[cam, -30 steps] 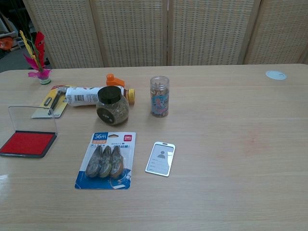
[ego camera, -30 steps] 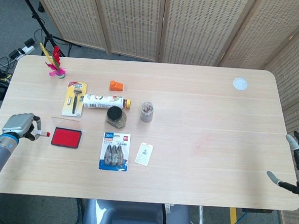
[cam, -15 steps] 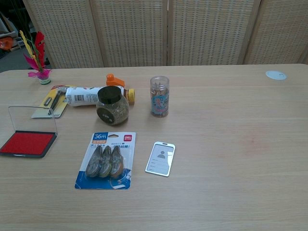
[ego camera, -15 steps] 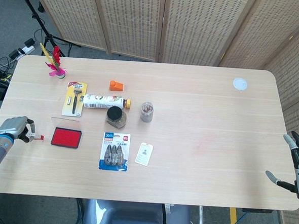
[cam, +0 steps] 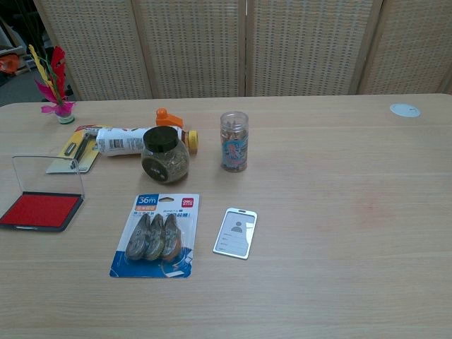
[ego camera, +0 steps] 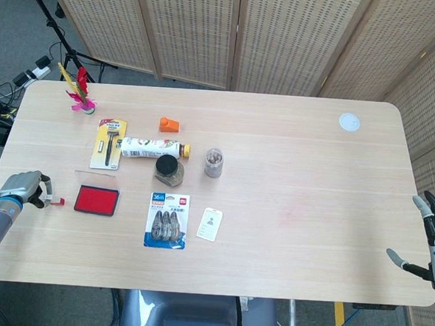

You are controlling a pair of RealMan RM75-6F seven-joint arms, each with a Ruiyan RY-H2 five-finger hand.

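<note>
Fingers of the left robot hand (ego camera: pixel 22 188) are curled in at the near left edge of the pale wooden table (ego camera: pixel 298 175). A small red-tipped piece (ego camera: pixel 55 199) shows just at its fingertips; I cannot tell whether the robot hand pinches it or the piece merely lies on the table beside it. The right robot hand (ego camera: pixel 432 239) hangs off the table's opposite end with its fingers spread and nothing in them, well apart from everything on the table.

Just beyond the red-tipped piece, toward the middle of the table and level with the left robot hand, lies the flat red ink pad in its black rectangular tray (ego camera: pixel 96 200). Its long axis runs across the table, so one short end faces that robot hand. Its clear plastic lid (cam: pixel 46 174) stands up along the tray's far long side, leaving the near side and the top open. The left robot hand is much the nearer of the two to it, close but not touching.

Farther from the left robot hand, past the pad, sits a blue blister pack of correction tapes (ego camera: pixel 167 220). Beyond the pad's lid lie a yellow-carded razor (ego camera: pixel 109 143) and a white plastic bottle on its side (ego camera: pixel 152 147).
</note>
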